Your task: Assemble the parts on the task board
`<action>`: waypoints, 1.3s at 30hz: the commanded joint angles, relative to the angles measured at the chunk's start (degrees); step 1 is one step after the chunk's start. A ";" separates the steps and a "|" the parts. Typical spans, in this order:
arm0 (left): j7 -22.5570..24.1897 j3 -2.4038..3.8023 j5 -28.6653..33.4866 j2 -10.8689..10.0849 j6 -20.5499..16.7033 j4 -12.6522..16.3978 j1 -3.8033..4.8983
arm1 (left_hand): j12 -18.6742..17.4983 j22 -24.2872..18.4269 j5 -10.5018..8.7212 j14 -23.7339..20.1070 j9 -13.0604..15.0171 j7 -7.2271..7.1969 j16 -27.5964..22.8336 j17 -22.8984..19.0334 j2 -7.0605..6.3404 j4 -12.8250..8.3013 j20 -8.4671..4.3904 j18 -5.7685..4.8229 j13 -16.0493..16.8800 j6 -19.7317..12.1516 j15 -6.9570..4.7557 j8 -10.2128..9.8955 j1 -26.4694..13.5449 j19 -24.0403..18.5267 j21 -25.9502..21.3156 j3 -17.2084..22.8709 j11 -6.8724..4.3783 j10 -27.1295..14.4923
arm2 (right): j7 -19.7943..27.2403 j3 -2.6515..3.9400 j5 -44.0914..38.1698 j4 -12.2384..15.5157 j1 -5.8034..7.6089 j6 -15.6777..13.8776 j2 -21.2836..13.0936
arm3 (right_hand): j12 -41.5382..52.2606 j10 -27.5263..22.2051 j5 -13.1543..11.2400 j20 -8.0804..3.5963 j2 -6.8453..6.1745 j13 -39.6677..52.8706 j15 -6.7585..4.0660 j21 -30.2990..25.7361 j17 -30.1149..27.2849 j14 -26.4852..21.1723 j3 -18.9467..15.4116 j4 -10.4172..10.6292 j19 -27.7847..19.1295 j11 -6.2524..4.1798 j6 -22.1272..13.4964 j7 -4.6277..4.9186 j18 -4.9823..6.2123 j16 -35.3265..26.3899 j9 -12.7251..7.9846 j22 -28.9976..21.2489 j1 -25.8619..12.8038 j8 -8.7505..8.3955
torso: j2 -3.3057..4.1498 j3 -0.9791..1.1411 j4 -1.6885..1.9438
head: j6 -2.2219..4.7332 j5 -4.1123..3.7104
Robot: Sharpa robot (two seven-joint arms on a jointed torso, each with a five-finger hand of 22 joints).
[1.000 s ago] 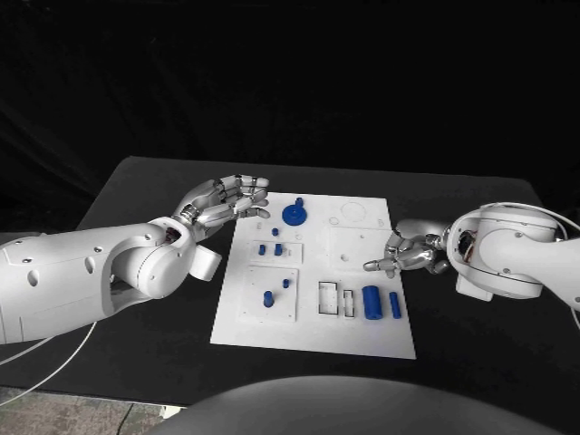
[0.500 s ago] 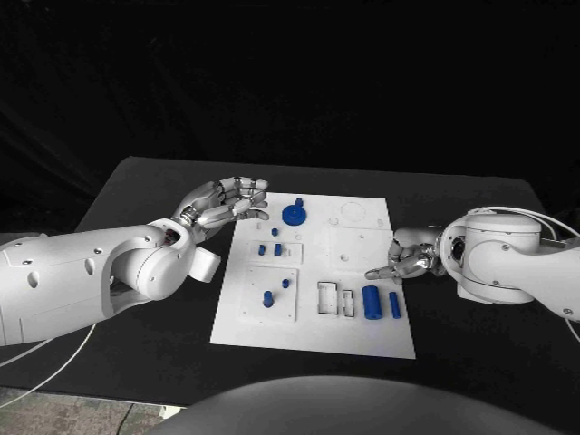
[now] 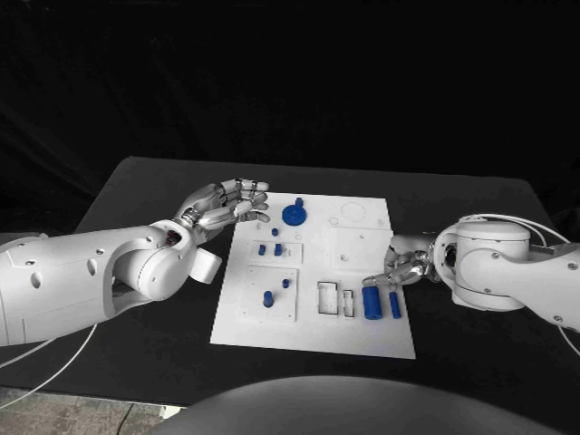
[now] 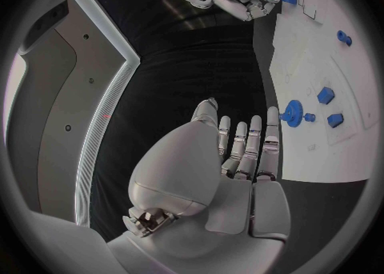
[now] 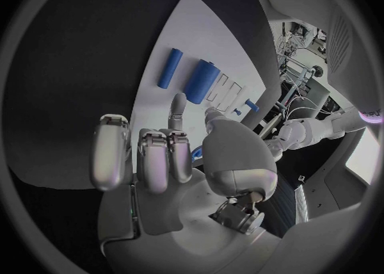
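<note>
**Black table, white board, both hands empty**

Black table (image 3: 147,195) underneath, with the white task board (image 3: 349,326) lying flat at its middle. White left arm (image 3: 68,285) reaching in beside the board's left edge; white right arm (image 3: 532,276) bent at the board's right edge.

Silver left hand (image 3: 222,204) raised near the board's far left corner, palm up, fingers (image 4: 252,143) loosely apart and slightly curled, holding nothing. Silver right hand (image 3: 401,265) raised well above the board's right edge, most fingers (image 5: 152,159) curled in side by side, 1 stretched out towards the cylinders, nothing held; no contact with the board.

On the board, blue parts well apart from the left hand: a gear (image 3: 294,215) at the far side, small pegs (image 3: 269,248) just nearer, more pegs (image 3: 277,290) in the square plate at the near left. At the near right, a thick blue cylinder (image 3: 372,302) and a thin blue rod (image 3: 395,304) lying side by side, next to 2 rectangular slots (image 3: 337,298).
</note>
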 commanded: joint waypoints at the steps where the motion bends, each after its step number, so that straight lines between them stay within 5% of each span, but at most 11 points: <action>1: -0.14 0.03 0.15 0.23 1.55 -0.06 -0.08 | 0.14 -0.07 0.42 0.17 -0.10 1.79 0.32 -0.07 0.40 0.17 0.00 0.77 -0.10 0.14 0.14 0.20 0.05 0.23 -0.02 0.02 0.44 -0.13 | -1.47 0.01 -0.88 0.08 -0.29 0.08 0.22 | 0.21 6.01 0.13 0.18 0.23 15.07 0.11 0.14 15.07 5.98 0.39 0.06 1.61 0.55 0.60 0.64 -0.83 0.19 -1.61 10.99 0.81 -3.11 | -0.01 0.01 0.03 | 0.00 0.17; 4: -0.32 0.03 0.15 0.25 1.68 -0.06 -0.11 | 0.14 -0.07 0.43 0.17 -0.11 1.80 0.32 -0.08 0.42 0.16 0.01 0.76 -0.11 0.15 0.15 0.20 0.07 0.22 -0.02 0.03 0.46 -0.13 | -1.80 0.01 -0.89 0.01 -0.46 0.09 0.49 | 0.21 6.01 0.12 0.46 0.22 15.07 0.49 0.34 15.07 5.98 0.36 0.09 1.47 0.99 1.69 1.04 -0.80 0.18 -3.66 10.96 0.90 -6.69 | -0.03 0.01 0.01 | 0.00 0.18; 8: -0.31 0.03 0.15 0.19 1.76 -0.01 -0.15 | 0.11 -0.07 0.58 0.17 -0.22 1.83 0.34 -0.13 0.45 0.02 0.04 0.68 -0.21 0.16 0.30 0.16 0.29 0.19 -0.05 0.10 0.65 -0.11 | -2.50 0.01 -0.87 -0.08 -0.59 0.80 0.91 | 0.21 6.01 -0.54 0.64 0.18 15.07 0.64 1.10 15.07 5.98 0.18 0.13 1.59 1.10 2.65 1.25 -0.91 0.19 -4.79 11.12 0.59 -8.79 | 0.01 0.02 0.02 | 0.00 0.29; 28: -0.74 0.03 0.15 0.13 2.13 -0.07 -0.24 | 0.08 -0.07 0.77 0.16 -0.33 1.83 0.35 -0.17 0.48 -0.09 0.06 0.61 -0.30 0.17 0.41 0.11 0.47 0.16 -0.06 0.17 0.80 -0.09 | -3.27 0.01 -0.82 -0.73 -0.78 3.37 2.32 | 0.21 6.01 -1.11 0.90 0.02 15.07 0.91 0.47 14.16 5.76 0.25 -0.10 1.21 1.45 3.00 1.72 -0.72 -0.44 -6.05 10.86 1.34 -11.99 | -0.02 0.01 0.00 | 0.00 0.34; 39: -1.12 0.03 0.15 0.12 2.47 -0.20 -0.24 | 0.06 -0.07 1.04 0.24 -0.44 2.08 0.41 -0.22 0.53 -0.22 0.08 0.50 -0.43 0.34 0.52 0.14 0.71 0.13 -0.08 0.25 0.77 -0.03 | -3.42 0.01 -1.22 -1.12 -0.86 4.92 3.35 | 0.21 6.01 -1.18 1.41 -1.56 15.07 1.54 0.19 13.72 5.65 0.07 -0.05 0.99 2.25 1.43 2.67 -0.66 -0.76 -7.09 10.74 2.57 -15.22 | 0.00 -0.02 0.02 | 0.00 0.26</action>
